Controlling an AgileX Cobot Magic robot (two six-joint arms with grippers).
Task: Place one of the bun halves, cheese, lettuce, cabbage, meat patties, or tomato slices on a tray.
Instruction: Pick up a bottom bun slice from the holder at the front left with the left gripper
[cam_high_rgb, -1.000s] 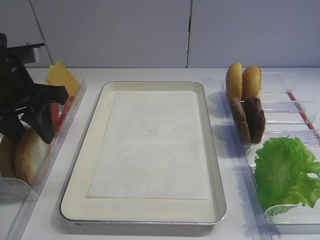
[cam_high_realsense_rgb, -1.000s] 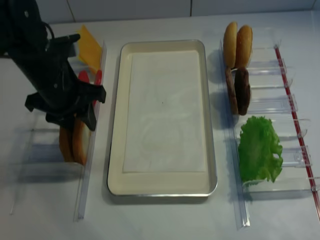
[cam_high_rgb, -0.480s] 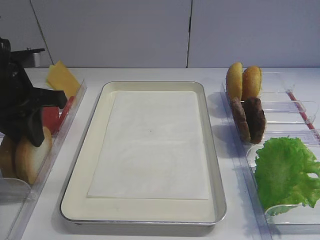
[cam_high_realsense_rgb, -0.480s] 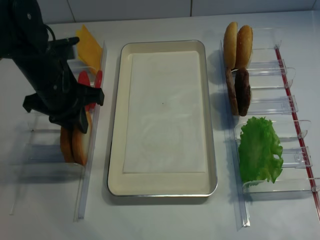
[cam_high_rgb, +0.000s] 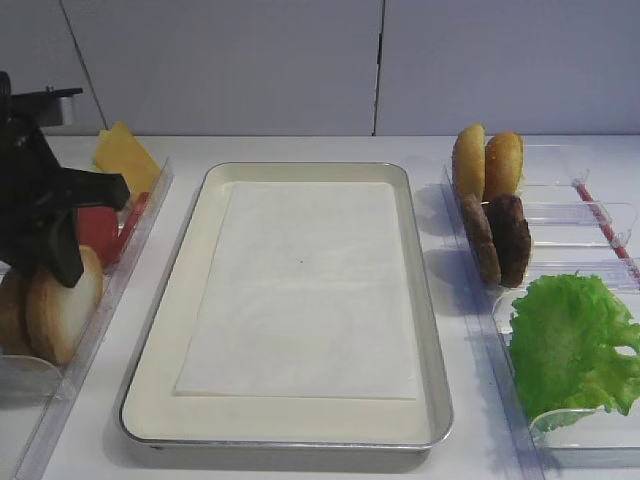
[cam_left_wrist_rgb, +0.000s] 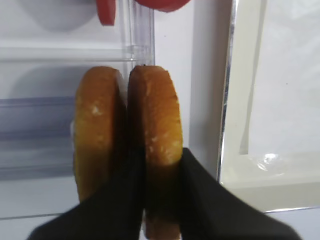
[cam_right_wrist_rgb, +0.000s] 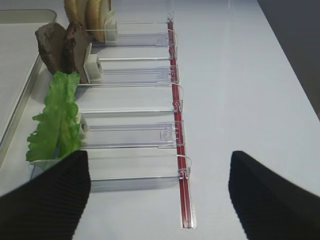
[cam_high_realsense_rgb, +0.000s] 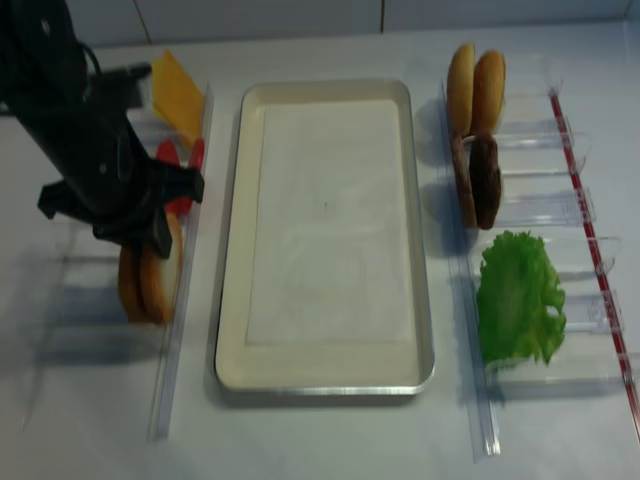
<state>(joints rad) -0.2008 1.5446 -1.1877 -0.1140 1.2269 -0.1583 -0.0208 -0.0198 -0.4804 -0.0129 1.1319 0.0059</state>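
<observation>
Jaws of the left gripper (cam_left_wrist_rgb: 160, 185) pinched narrow across the bun half (cam_left_wrist_rgb: 155, 145) nearest the tray (cam_high_rgb: 180, 290), one finger wedged between it and its twin bun (cam_left_wrist_rgb: 95, 135), both standing on edge in the left clear bin (cam_high_rgb: 110, 290) beside the tomato slices (cam_high_rgb: 100, 232). Bun looks light, soft and squashy, likely to dent or crumble, so a gentle grip across the flat faces near mid-height seems best. Right gripper (cam_right_wrist_rgb: 160, 200) sits well apart, fingers spread wide and holding nothing, past the lettuce (cam_right_wrist_rgb: 57, 117).
</observation>
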